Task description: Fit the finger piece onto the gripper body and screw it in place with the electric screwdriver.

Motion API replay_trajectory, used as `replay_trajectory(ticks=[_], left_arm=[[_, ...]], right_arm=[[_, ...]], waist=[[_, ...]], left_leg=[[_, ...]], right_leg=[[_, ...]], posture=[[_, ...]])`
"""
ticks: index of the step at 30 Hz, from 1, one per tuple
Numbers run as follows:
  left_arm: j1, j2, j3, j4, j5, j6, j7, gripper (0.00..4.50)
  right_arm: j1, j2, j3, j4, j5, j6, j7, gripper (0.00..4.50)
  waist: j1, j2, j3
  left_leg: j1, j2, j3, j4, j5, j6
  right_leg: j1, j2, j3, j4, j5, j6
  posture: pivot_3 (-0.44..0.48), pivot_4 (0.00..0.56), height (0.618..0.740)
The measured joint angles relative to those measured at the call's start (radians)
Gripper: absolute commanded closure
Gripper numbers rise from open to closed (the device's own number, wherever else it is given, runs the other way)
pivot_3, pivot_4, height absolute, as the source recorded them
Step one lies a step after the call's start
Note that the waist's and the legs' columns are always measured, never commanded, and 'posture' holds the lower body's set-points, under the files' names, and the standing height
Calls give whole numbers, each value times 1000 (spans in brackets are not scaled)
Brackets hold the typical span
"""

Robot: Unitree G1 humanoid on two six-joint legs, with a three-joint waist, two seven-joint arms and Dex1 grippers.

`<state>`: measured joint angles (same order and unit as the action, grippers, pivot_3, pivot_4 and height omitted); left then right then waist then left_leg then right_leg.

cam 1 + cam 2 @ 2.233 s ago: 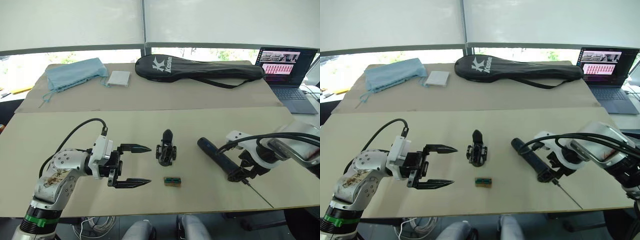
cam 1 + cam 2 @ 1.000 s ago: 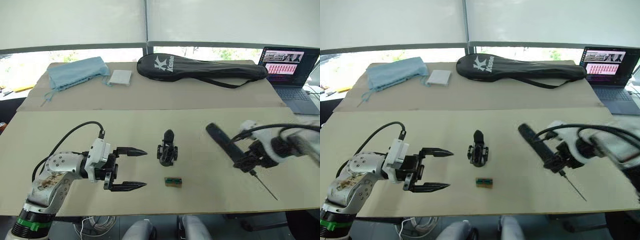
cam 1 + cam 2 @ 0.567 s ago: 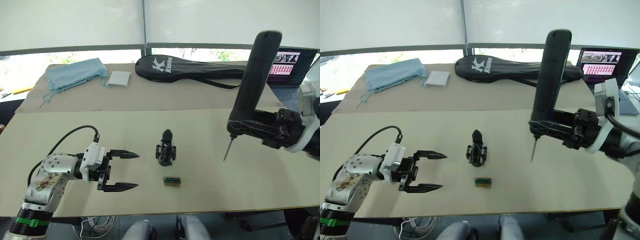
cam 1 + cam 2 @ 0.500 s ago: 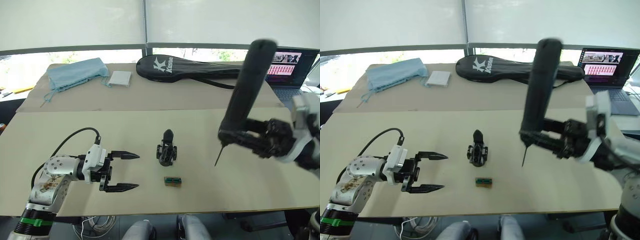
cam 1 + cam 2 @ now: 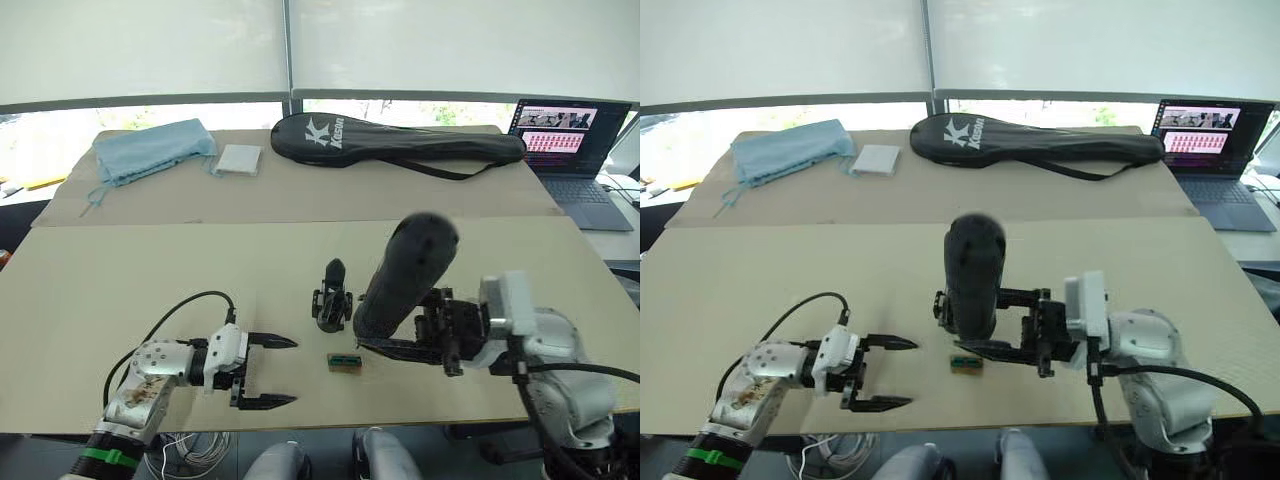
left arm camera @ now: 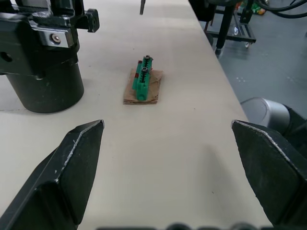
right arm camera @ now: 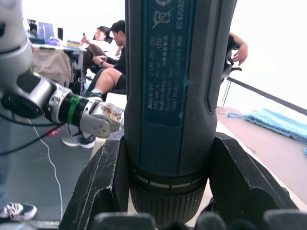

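Right gripper clamps one screwdriver; left gripper gapes wide at seven o'clock of one gripper body.

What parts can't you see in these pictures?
- Screwdriver tip: hidden behind its own body and the right claw, eye views.
- Gripper body: mostly covered by the screwdriver, right eye view.
- Green box contents: too small.
- Laptop screen: too small to read.
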<state>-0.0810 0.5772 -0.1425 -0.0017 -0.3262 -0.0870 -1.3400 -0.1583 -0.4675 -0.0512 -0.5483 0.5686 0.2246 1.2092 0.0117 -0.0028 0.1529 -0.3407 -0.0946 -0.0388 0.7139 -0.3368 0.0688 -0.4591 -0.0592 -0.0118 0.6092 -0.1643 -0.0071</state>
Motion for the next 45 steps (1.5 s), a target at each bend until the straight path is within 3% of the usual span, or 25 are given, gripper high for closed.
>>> replay_trajectory(ticks=[14,45], left_arm=[[-20,-81,-112,-33,94,49,156,0],[-43,-115,-170,-21,104,47,188,0]], right_arm=[[13,-64,44,41,5,-83,35,2598],[15,-71,84,111,2,-97,37,2598]], waist=[[3,0,0],[11,0,0]], left_leg=[[2,0,0,-1,0,0],[3,0,0,-1,-1,1]], right_leg=[[2,0,1,0,0,0],[3,0,2,0,0,0]], posture=[[0,150,740],[0,150,740]])
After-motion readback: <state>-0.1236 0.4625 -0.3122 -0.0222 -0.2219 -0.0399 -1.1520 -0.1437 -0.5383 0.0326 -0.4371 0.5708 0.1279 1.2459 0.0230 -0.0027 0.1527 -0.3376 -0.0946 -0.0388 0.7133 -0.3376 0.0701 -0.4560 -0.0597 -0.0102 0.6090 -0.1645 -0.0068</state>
